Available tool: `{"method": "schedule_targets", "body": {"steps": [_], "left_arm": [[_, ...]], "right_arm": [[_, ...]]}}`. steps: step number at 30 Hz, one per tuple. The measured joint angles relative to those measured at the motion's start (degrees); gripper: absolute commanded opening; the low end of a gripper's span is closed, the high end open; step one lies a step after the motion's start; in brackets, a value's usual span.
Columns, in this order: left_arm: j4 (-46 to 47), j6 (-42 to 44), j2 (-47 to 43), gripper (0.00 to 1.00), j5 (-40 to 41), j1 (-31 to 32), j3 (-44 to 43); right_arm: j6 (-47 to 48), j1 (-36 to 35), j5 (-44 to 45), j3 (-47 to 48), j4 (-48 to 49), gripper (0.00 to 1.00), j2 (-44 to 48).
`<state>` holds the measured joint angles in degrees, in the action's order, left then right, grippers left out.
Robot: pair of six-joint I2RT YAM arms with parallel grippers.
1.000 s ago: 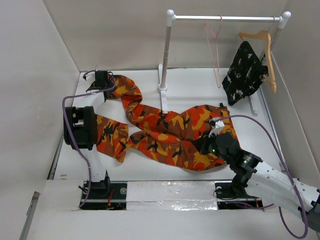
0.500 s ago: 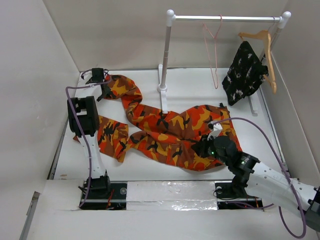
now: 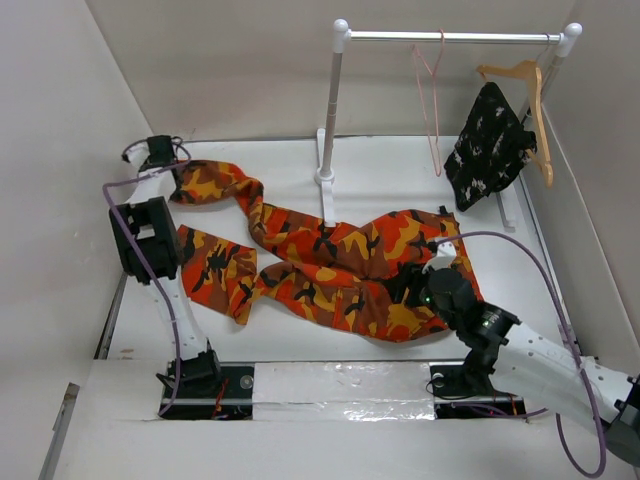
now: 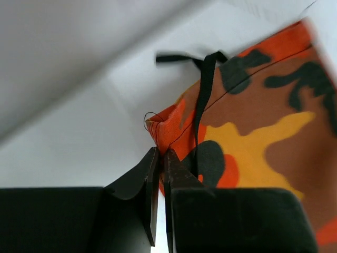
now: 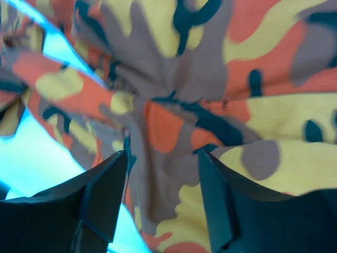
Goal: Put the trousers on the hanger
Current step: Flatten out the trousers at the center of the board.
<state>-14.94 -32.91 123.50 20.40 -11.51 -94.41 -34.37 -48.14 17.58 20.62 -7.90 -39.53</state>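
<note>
Top view, the trousers (image 3: 330,270): lay spread on the white surface (image 3: 400,170), one leg reaching to the far left corner, the other folded near the left arm.
Top view, the hanger (image 3: 432,110): hung by its hook on the rail (image 3: 450,37), well apart from the trousers; its thin wire was faint against the wall.
Top view, left end effector (image 3: 176,182): sat at the leg's far end; its jaws were too small to read here.
Top view, right end effector (image 3: 420,285): sat over the waist end, its open fingers showing to the left of its body.
Left wrist view, left end effector (image 4: 160,158): fingers were pressed together, pinching the orange hem corner of the trousers (image 4: 258,132); a black cord (image 4: 202,100) ran down beside them; the picture was blurred.
Right wrist view, right end effector (image 5: 163,163): fingers (image 5: 105,184) stood apart over bunched trousers (image 5: 221,68), holding nothing; whether the tips touched the cloth could not be told.
</note>
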Motion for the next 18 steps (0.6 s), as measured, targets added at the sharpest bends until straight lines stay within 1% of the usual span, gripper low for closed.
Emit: {"method": "schedule_targets", "body": {"steps": [1,2,3,5,6,7,8,11,12,13,15,16,18], "left_arm": [[-0.3,0.3,-1.7,0.00,1.4,-0.9,0.6],[-0.2,0.7,-3.7,0.11,2.9,-1.8,1.2],[-0.2,1.4,-5.9,0.29,4.2,-2.6,1.7],[0.0,2.4,-10.3,0.45,6.0,-3.4,1.9],[0.4,2.7,-12.4,0.63,6.6,-3.5,1.9],[0.9,3.3,-14.4,0.67,6.6,-3.3,2.1],[2.0,3.5,-16.3,0.69,6.4,-3.1,2.6],[4.3,3.8,-21.4,0.69,5.5,-1.5,5.4],[4.9,3.9,-22.6,0.68,5.2,-0.6,6.4],[5.2,4.0,-23.6,0.68,4.9,0.8,7.2],[6.0,4.0,-25.0,0.67,4.6,5.0,8.7],[6.3,4.1,-25.7,0.67,4.3,8.0,9.4],[8.0,3.7,-27.5,0.66,3.8,15.4,12.0]], "right_arm": [[-0.1,0.7,0.8,0.0,0.0,0.64,0.7],[-0.3,1.8,1.5,0.0,0.0,0.64,1.3],[-0.4,3.3,2.3,0.0,0.0,0.65,1.7],[-0.5,6.5,3.1,0.0,0.2,0.65,1.7],[-0.4,8.2,3.4,0.0,0.5,0.65,1.4],[-0.4,9.8,3.7,0.0,0.7,0.66,1.0],[-0.4,11.6,3.8,0.1,1.0,0.66,0.3],[-0.3,16.4,3.8,1.0,2.2,0.71,-2.6],[-0.3,18.1,3.8,1.5,2.4,0.74,-3.8],[-0.3,19.1,3.7,1.8,2.8,0.79,-4.5],[0.0,24.7,3.7,3.5,4.0,0.84,-7.8],[0.1,27.5,3.3,4.4,5.1,0.86,-9.6],[0.1,33.8,2.5,6.4,7.4,0.87,-14.1]]}}
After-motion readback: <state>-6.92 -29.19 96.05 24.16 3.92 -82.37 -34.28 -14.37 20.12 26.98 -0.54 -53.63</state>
